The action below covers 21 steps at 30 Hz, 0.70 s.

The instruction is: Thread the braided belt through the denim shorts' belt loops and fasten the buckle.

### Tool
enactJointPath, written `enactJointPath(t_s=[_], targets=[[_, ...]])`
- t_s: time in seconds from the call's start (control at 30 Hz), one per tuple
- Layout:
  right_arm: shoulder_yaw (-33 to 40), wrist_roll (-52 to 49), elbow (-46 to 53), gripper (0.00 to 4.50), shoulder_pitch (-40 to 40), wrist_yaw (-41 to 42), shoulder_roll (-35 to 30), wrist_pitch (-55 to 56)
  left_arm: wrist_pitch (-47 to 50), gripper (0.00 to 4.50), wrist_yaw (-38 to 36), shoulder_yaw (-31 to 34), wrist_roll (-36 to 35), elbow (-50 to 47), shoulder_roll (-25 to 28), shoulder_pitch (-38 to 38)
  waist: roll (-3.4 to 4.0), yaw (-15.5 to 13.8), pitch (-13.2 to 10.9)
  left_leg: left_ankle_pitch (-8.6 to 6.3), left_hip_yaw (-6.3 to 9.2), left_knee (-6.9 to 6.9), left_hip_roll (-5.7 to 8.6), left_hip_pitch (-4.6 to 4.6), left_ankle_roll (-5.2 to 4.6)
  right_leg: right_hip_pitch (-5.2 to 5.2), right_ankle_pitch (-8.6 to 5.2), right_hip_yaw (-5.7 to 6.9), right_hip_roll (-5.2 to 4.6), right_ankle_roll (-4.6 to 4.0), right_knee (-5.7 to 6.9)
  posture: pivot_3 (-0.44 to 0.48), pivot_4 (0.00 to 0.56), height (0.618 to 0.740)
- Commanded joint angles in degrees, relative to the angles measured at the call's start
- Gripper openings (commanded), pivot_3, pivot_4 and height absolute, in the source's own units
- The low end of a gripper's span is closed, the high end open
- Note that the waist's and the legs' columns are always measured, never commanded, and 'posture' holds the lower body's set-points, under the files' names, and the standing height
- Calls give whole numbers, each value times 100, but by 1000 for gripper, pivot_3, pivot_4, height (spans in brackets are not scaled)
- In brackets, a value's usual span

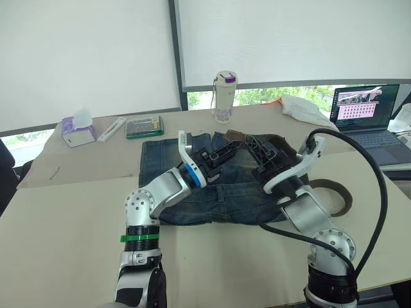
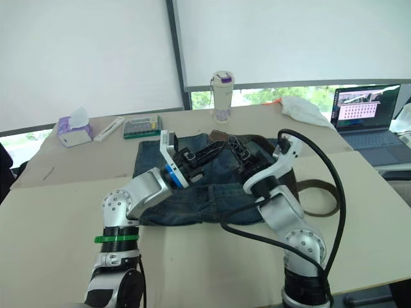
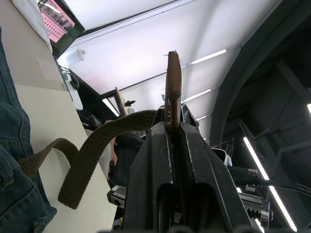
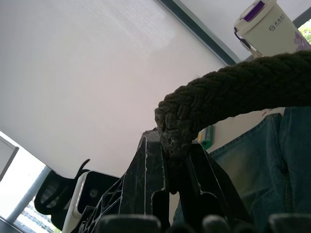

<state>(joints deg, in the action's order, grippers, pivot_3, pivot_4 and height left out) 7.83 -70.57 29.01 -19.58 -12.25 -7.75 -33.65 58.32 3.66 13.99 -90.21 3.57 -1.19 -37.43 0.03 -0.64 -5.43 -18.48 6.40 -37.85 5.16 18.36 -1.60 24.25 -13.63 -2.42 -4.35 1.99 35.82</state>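
Observation:
The faded blue denim shorts (image 1: 160, 163) lie flat in the middle of the table. Both grippers hover close together over their far edge. My left gripper (image 3: 173, 127) is shut on the reddish-brown leather tip (image 3: 173, 77) of the braided belt, which sticks up past the fingers. My right gripper (image 4: 172, 145) is shut on the olive woven strap (image 4: 233, 92) a little further along. From there the belt (image 1: 339, 196) curls in a loop on the table to the right of the shorts. The buckle and the belt loops are hidden.
Along the far side stand a tissue box (image 1: 78, 131), a white stick-like object (image 1: 112, 129), a green case with a clear lid and a lidded bottle (image 1: 225, 96). A white cloth (image 1: 305, 109) and an open laptop (image 1: 369, 119) sit at the far right.

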Motion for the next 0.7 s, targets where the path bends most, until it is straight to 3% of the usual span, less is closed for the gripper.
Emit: enactJointPath(t_s=[0.03, 0.27, 0.33, 0.4, 0.57, 0.7], targets=[[186, 65, 185, 7, -122, -59, -96, 141, -95, 0, -7, 32, -163, -63, 25, 25, 0, -1, 0, 0, 0, 0, 0, 0, 0, 0, 0, 0, 0, 0, 0, 0, 150, 740], [175, 273, 374, 7, 131, -295, -610, -168, -183, 0, 53, -2, -175, -92, 62, 73, 0, -2, -1, 0, 0, 0, 0, 1, 0, -1, 0, 0, 0, 0, -3, 0, 150, 740], [152, 120, 432, 1018, 214, -168, -636, -183, -235, 0, 123, 20, -250, -66, 34, 64, -1, -1, -1, 0, 0, 2, 0, 1, 0, -1, 0, -2, 0, 0, -4, 0, 150, 740], [78, 157, 473, 1652, 284, -90, -671, -196, -278, 0, 192, 44, -316, -36, 2, 46, -1, -5, -1, 0, -1, 2, 0, 1, 0, -2, 0, -2, -1, 0, -4, 0, 150, 740], [-925, 1816, 660, 3396, 733, 691, -1463, -232, -448, 0, 442, 140, -506, 129, -53, -73, -4, -10, -2, 0, -1, 1, 0, 1, 0, -2, 0, 1, 3, 1, -8, 0, 150, 740], [-1150, 2344, 544, 3396, 798, 962, -1281, -26, -434, 0, 560, 151, -633, 203, 1, -105, -6, -6, -4, 1, -1, 0, 0, 2, 2, -2, 0, -1, 0, 1, -7, 0, 150, 740]])
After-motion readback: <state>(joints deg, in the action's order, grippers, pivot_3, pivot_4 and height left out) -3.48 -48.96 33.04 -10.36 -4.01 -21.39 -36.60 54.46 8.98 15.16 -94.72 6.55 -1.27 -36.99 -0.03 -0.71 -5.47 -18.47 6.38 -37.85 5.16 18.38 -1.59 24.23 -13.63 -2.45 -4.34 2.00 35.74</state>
